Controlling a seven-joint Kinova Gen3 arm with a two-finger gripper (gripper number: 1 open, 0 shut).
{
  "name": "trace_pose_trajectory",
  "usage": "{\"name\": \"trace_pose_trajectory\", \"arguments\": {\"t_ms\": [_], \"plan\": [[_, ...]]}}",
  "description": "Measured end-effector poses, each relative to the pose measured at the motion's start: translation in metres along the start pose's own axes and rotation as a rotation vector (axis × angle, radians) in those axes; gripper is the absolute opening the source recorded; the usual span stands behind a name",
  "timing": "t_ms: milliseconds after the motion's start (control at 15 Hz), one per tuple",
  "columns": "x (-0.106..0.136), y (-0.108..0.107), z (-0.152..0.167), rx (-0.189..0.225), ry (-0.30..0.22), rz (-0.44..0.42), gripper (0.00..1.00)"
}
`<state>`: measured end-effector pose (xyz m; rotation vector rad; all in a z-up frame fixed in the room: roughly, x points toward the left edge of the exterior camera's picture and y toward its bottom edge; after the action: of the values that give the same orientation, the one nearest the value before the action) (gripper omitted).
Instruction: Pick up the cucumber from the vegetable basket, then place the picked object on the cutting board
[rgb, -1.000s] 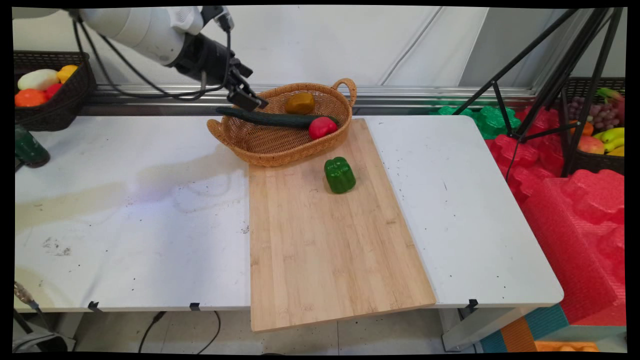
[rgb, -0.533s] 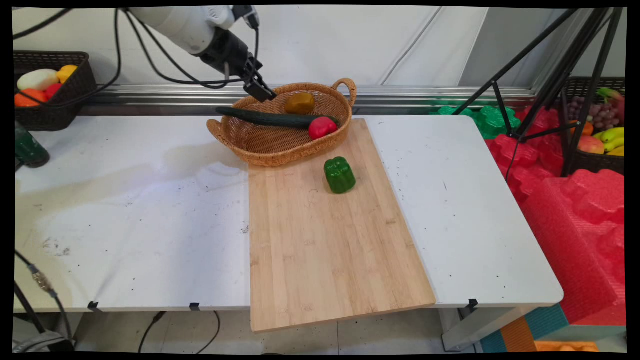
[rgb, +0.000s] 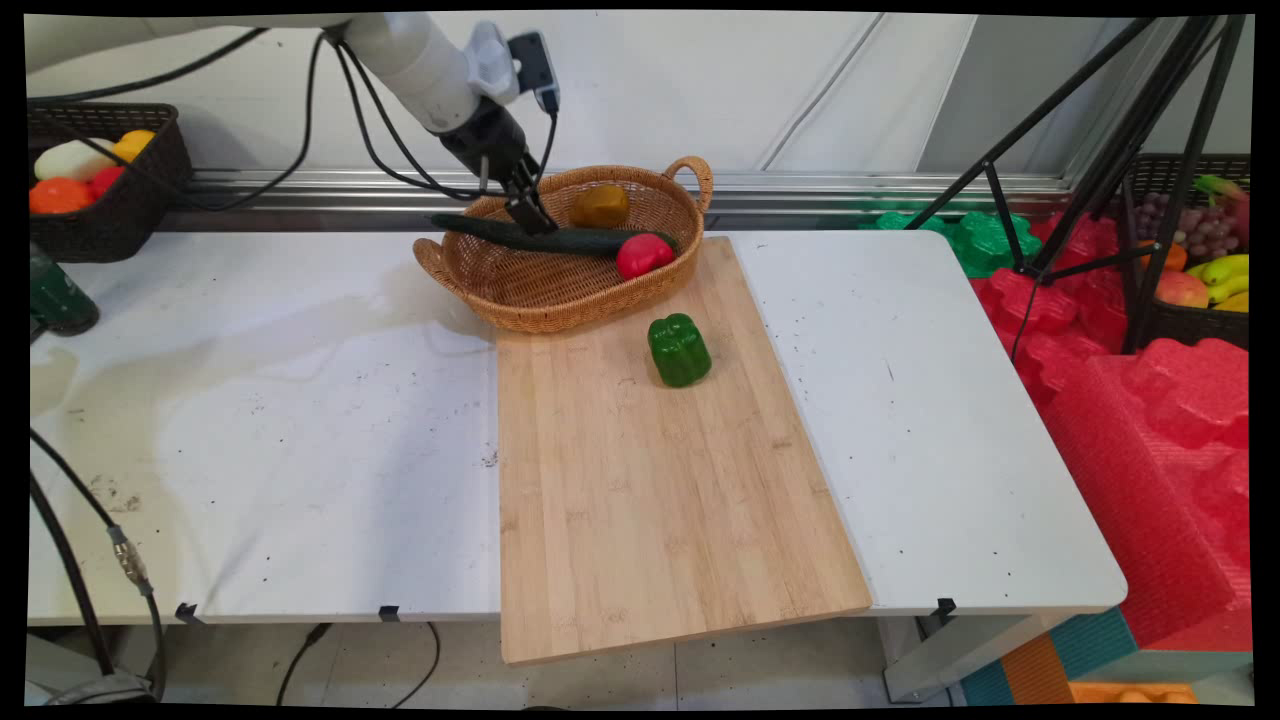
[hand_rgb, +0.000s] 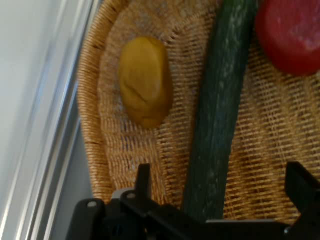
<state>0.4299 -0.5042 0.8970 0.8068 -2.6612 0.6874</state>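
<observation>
Over the wicker basket (rgb: 560, 270), the main view showed the gripper (rgb: 530, 212) just above a dark cucumber (rgb: 545, 238) lying beside a red fruit (rgb: 644, 255). From the hand view, its fingers (hand_rgb: 143, 178) were spread wide, straddling the cucumber (hand_rgb: 220, 110), holding nothing, near a brown potato (hand_rgb: 145, 80).

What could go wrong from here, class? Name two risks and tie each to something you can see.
1. The open claw straddles the cucumber, which overhangs the basket rim on one side. Gripped off-centre, it might tilt or slip.
2. The cucumber's other end lies against the tomato, with the potato beside it. Lifting could nudge either, and the light basket may shift too.
</observation>
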Motion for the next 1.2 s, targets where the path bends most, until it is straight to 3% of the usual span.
{"name": "trace_pose_trajectory", "arguments": {"t_ms": [267,667,733,1200], "plan": [[0.003,-0.008,0.032,-0.046,-0.066,0.067,1.00],[0.007,-0.017,0.061,-0.081,-0.127,0.125,1.00],[0.008,-0.018,0.064,-0.084,-0.134,0.133,0.00],[0.011,-0.019,0.073,-0.088,-0.154,0.199,0.00]]}}
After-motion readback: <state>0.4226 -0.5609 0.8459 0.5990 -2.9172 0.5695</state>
